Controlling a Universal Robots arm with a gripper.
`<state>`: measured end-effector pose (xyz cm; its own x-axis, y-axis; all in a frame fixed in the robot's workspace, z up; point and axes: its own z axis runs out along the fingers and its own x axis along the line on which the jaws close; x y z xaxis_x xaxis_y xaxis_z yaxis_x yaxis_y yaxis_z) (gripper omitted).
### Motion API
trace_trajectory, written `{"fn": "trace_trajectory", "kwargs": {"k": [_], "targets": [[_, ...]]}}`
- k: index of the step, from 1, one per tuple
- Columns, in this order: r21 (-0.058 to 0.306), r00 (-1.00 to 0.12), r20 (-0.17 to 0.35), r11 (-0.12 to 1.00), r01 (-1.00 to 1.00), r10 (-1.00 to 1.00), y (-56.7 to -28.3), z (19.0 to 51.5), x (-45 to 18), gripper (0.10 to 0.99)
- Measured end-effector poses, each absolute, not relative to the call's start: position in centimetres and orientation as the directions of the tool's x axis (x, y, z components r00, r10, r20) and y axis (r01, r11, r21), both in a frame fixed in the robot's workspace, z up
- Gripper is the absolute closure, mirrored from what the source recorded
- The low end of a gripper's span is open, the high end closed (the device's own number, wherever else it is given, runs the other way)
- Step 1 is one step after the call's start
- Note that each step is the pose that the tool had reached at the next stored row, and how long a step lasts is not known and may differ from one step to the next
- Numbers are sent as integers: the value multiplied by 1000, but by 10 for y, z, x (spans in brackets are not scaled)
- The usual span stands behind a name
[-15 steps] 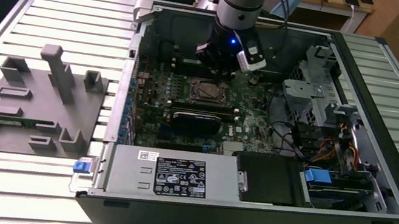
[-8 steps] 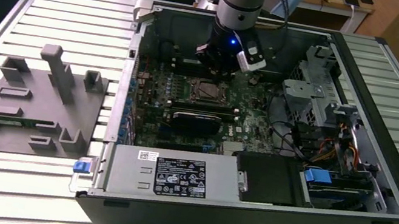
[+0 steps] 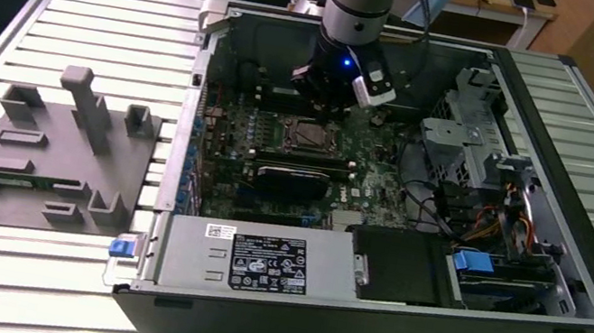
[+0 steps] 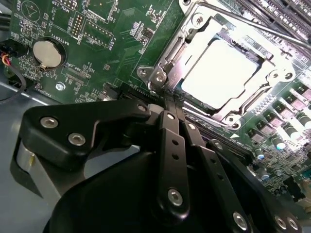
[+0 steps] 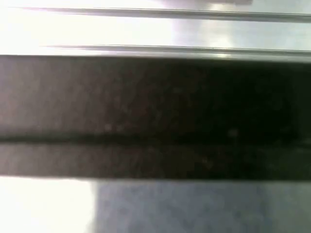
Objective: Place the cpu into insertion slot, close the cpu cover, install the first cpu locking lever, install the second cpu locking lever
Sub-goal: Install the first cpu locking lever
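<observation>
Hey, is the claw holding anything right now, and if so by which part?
Nothing is held. In the second wrist view the claw is shut with its tips together beside the cpu cover, which lies over the cpu in the insertion slot.

Open computer case (image 3: 567, 297) lies on its side on a slatted table (image 3: 80, 9); green motherboard (image 3: 271, 171) exposed inside; insertion slot (image 3: 308, 135) sits near the board's middle; the gripper (image 3: 330, 101) hangs just above the slot's far side, blue light on its body; grey fixture block (image 3: 54, 156) rests outside the case, toward the exterior view's left.
</observation>
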<state>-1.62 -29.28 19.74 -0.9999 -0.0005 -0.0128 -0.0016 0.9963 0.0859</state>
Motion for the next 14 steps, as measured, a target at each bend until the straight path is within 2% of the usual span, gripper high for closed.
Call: {"fn": "trace_trajectory", "kwargs": {"k": [5,14], "targets": [[86,-1000,-13,996,-2,-1,-293,215,-16,980],[85,-1000,-13,996,-2,0,-294,215,-16,980]]}}
